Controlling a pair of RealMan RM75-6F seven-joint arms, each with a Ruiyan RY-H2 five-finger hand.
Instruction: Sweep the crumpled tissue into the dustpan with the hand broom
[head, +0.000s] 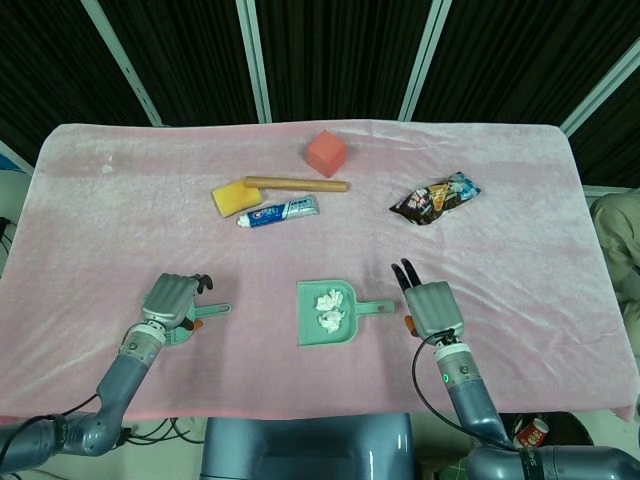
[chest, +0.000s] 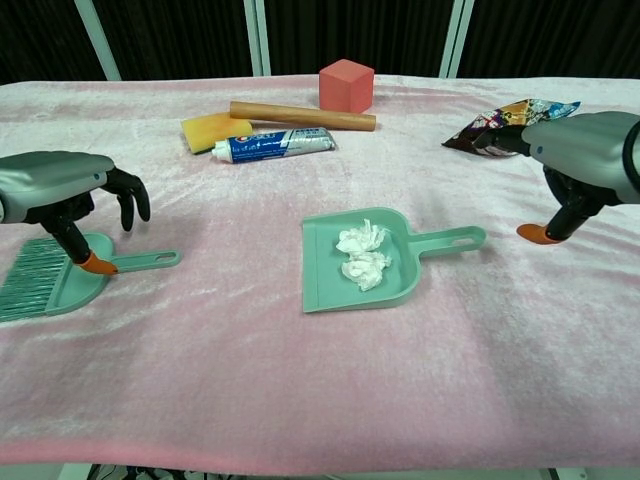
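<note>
Over the hand broom (chest: 60, 275), left hand (chest: 62, 184) unclenched, thumb touching, right hand (chest: 580, 160) spread, empty.

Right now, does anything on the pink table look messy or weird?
Nothing stands out. The crumpled white tissue sits inside the green plastic dustpan, none spilled. The green hand broom lies flat on the cloth under the left hand. The snack bag looks crinkled but closed.

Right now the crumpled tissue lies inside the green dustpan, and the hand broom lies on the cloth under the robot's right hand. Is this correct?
Not quite. The crumpled tissue does lie inside the green dustpan, but the hand broom lies on the cloth under the left hand, not the right hand. The chest view shows it.
</note>
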